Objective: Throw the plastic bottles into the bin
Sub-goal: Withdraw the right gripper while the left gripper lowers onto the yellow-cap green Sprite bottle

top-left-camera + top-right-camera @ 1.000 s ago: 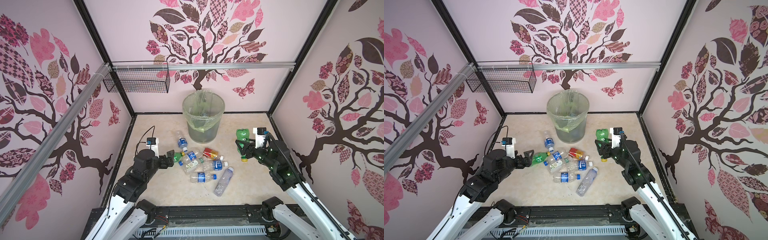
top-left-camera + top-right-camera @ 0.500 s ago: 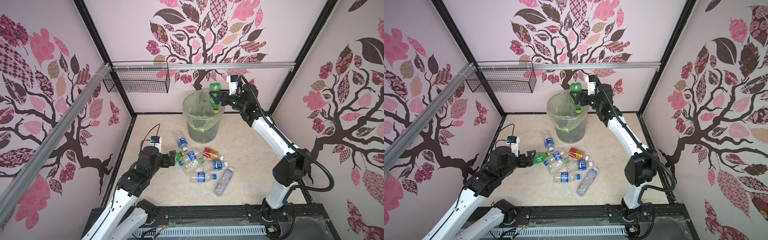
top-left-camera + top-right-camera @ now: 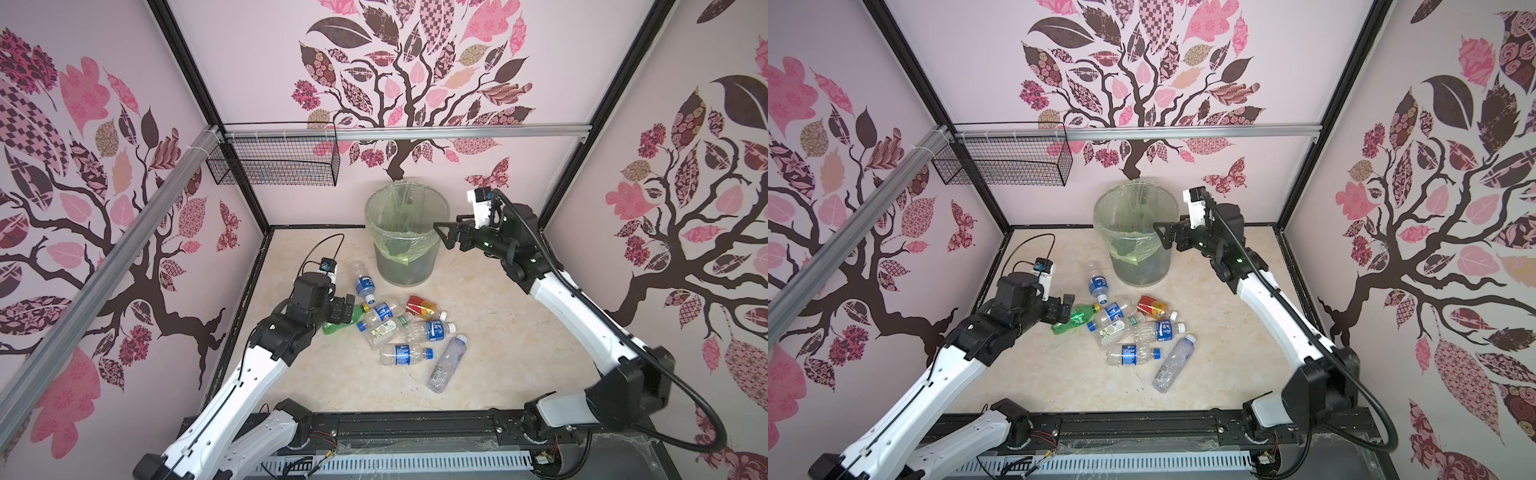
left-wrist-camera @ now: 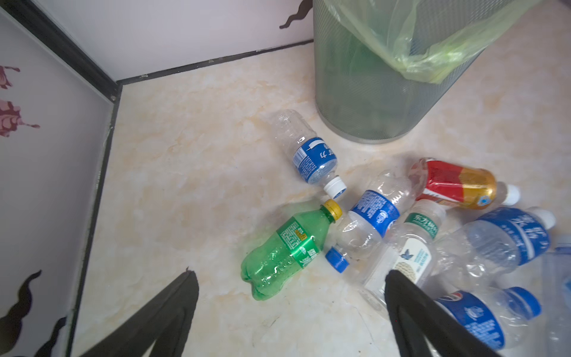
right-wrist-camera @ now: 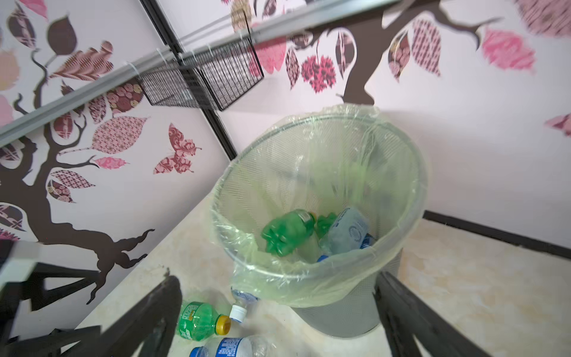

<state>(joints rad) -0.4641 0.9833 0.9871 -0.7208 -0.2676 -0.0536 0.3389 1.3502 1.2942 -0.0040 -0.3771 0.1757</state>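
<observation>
Inside a booth whose walls (image 3: 104,208) are papered with pink tree patterns, a beige marbled tabletop (image 3: 498,332) is pictured from above. The bin (image 3: 401,266), a round grey mesh basket lined with a pale green bag, is stood near the back wall. A black wire basket (image 3: 274,166) is hung from the rail (image 3: 457,132) at the back left. The right hand (image 3: 444,233) is held beside the bin's rim on its right side, spread wide with nothing pinched. The left hand (image 3: 347,309) is lowered at the left edge of the litter, likewise spread wide with nothing gripped. A green bottle (image 4: 287,247) with a yellow cap is seen lying just ahead of its open fingers (image 4: 173,306). Eight plastic bottles (image 3: 405,353) are counted lying on the tabletop in front of the bin, most of them clear with blue labels and bunched together. A red-and-yellow labelled bottle (image 3: 420,306) is among them. In the right wrist view, a second green bottle (image 5: 287,231) and a clear blue-labelled bottle (image 5: 347,235) are shown at the bottom of the bin.
</observation>
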